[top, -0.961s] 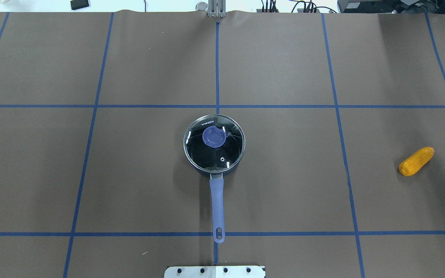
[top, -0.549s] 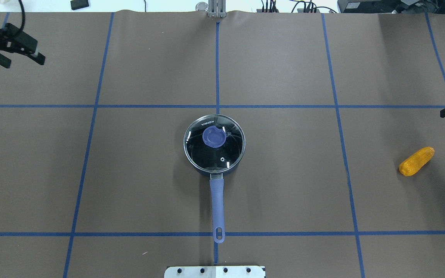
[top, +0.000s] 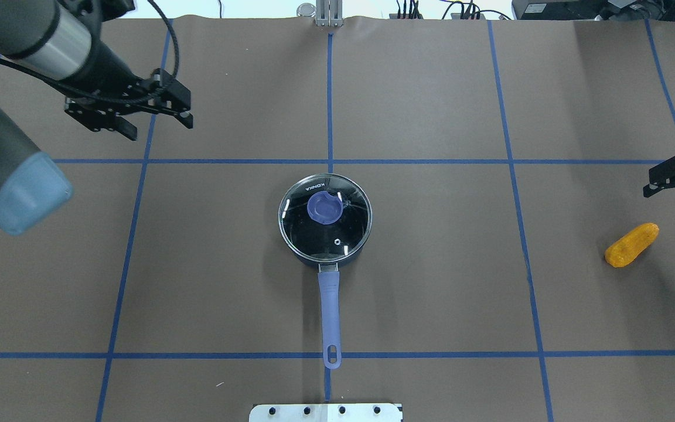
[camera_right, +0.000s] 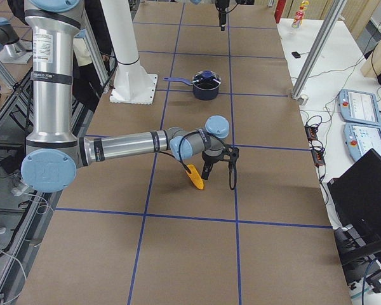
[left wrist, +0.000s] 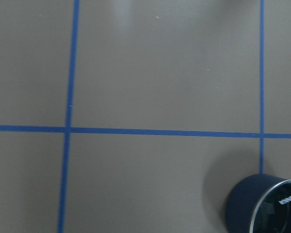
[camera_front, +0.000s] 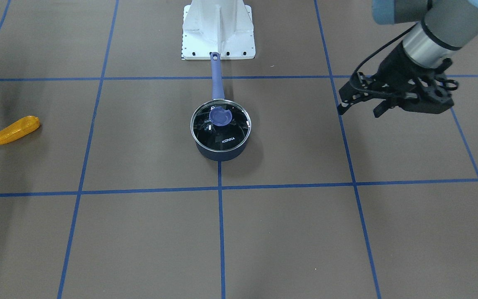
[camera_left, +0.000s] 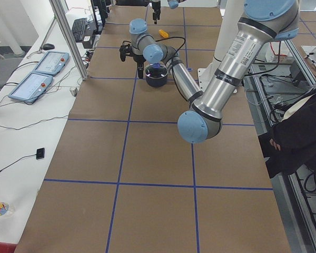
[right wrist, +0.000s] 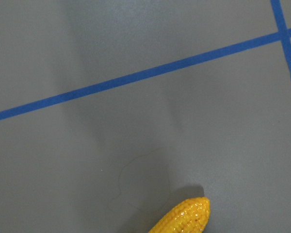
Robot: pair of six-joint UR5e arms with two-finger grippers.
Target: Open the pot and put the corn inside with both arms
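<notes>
The pot (top: 330,310) stands at the table's middle, its long purple-blue handle toward the robot. The glass KONKA lid (top: 346,231) with a blue knob (top: 323,207) sits shut on it. It also shows in the front view (camera_front: 220,154) and low right in the left wrist view (left wrist: 242,206). The corn (top: 632,244) lies at the right; its tip shows in the right wrist view (right wrist: 184,218). My left gripper (top: 159,128) is open and empty, above the table, back left of the pot. My right gripper (top: 672,198) is open and empty, just behind the corn.
Brown table cover with a grid of blue tape lines. The white base plate (top: 326,412) is at the near edge behind the pot handle. Cables and equipment (top: 578,9) line the far edge.
My left arm has swept in from the left edge toward the pot. My right gripper has moved closer to the corn. Pot, lid and corn have not moved.
</notes>
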